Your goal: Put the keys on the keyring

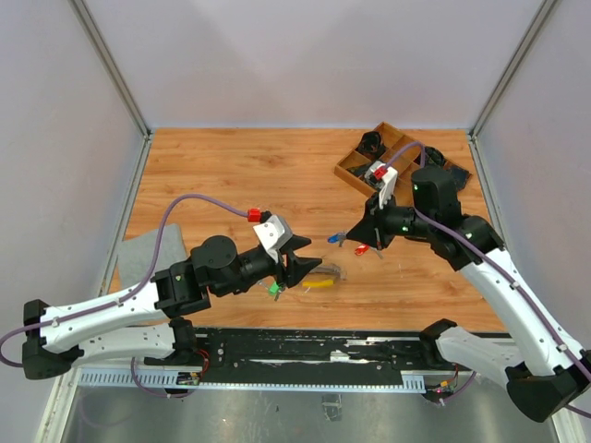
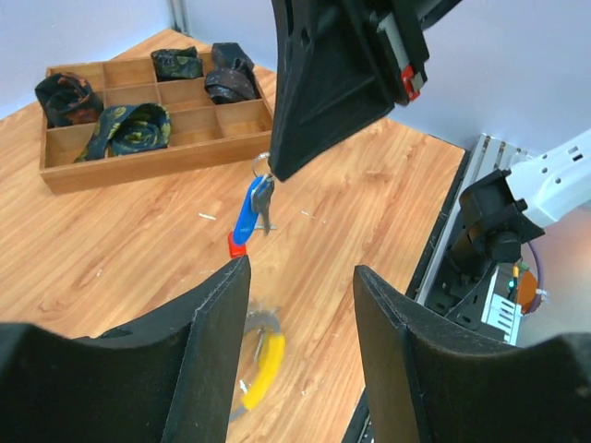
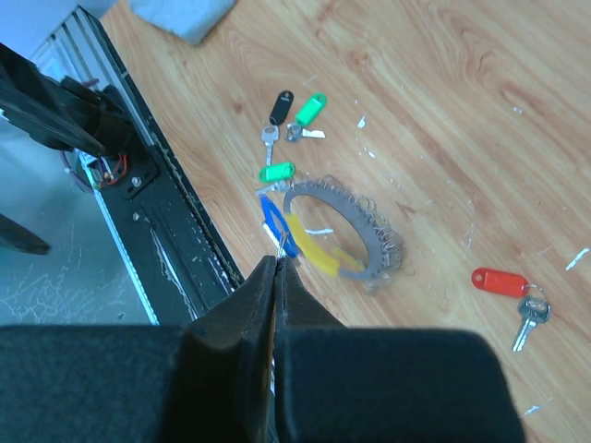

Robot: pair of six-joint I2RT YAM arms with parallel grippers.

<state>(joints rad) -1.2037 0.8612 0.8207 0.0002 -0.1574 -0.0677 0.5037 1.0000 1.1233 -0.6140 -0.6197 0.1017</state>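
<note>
The keyring, a silvery coiled ring with a yellow curved piece, lies on the wooden table. My left gripper hovers over it, open, with nothing between its fingers. In the top view the left gripper sits just left of the keyring. My right gripper is shut on a blue-tagged key, which hangs above the table. Loose on the table are a red-tagged key, two green-tagged keys and a black-tagged one.
A wooden compartment tray holding dark rolled items stands at the back right. A grey cloth lies at the left edge. The black base rail runs along the near edge, close to the keyring.
</note>
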